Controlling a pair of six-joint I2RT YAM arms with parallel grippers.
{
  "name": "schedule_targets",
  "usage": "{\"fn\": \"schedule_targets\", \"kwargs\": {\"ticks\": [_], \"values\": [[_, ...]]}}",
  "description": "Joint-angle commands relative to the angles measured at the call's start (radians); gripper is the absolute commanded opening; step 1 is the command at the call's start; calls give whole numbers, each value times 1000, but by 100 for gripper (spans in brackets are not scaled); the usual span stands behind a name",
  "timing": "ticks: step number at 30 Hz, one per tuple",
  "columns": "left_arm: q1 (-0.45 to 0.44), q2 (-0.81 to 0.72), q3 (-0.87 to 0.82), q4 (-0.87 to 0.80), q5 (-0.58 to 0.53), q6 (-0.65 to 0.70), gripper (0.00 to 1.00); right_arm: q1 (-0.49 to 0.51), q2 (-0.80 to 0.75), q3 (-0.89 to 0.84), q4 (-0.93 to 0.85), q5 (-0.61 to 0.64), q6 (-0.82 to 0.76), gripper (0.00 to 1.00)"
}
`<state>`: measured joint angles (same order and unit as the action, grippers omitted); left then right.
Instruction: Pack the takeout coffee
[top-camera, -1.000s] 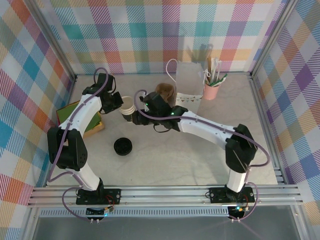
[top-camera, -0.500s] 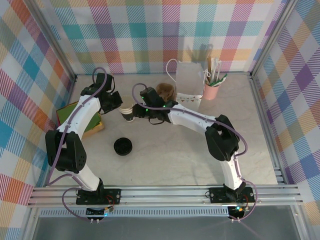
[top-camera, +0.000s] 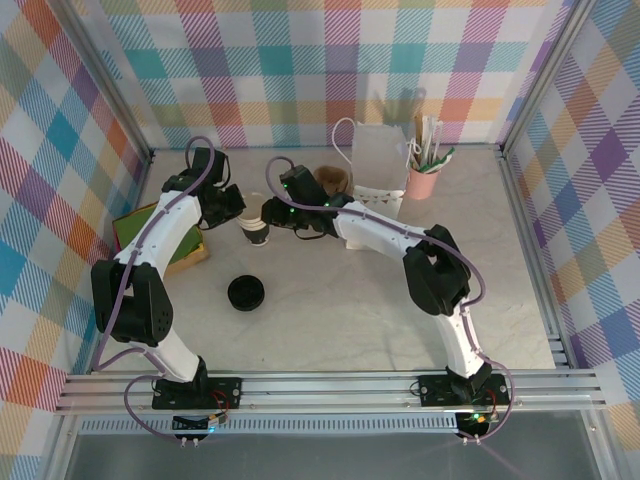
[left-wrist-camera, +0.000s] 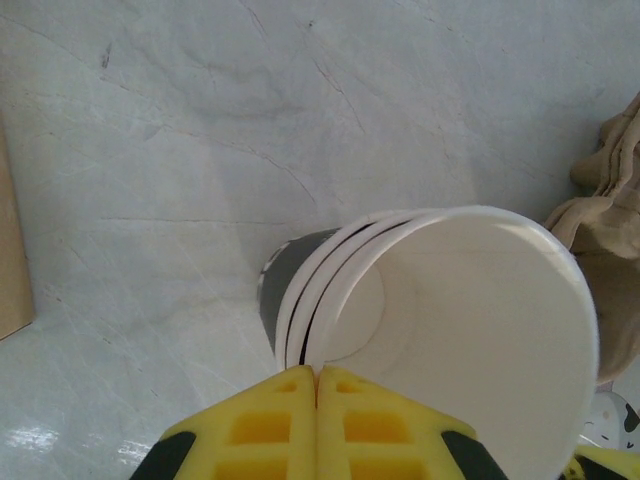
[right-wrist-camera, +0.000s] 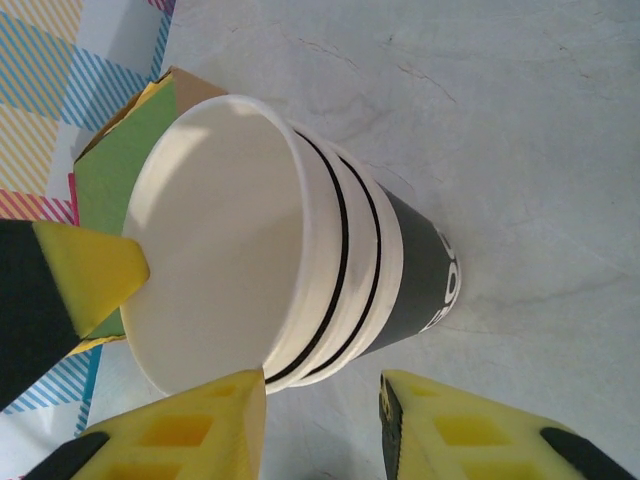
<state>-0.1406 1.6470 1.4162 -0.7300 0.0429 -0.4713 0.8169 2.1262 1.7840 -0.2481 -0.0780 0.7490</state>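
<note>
Coffee cups: a lidless nested stack, right between the two claw tips in the top view. Left claw is just left of it, right claw just right.

Left wrist view adds detail the top view can't give. The left claw has its pads pressed flat together at the stack's rim, and we read that as clenched on the rim. The mouth faces the claw. Brown paper sits right of the claw.

In the right wrist view we count three white rims over a dark side. Right claw is partly closed, jaws apart, stack just past the tips. A left finger meets the rim opposite. Green board lies beyond.

The top view also gives a loose lid on the near side of both claws and a bag right of the right claw.
</note>
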Motion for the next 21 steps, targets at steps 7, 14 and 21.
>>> {"fn": "schedule_targets", "kwargs": {"ticks": [7,14,21], "values": [[6,-23,1,-3,23,-1,0,-10,47,53,1,-34,13,35],[10,-13,4,-5,9,-5,0,-12,11,19,13,-31,6,36],[21,-7,8,1,18,-17,0,-13,-48,-26,43,-24,-1,38]]}}
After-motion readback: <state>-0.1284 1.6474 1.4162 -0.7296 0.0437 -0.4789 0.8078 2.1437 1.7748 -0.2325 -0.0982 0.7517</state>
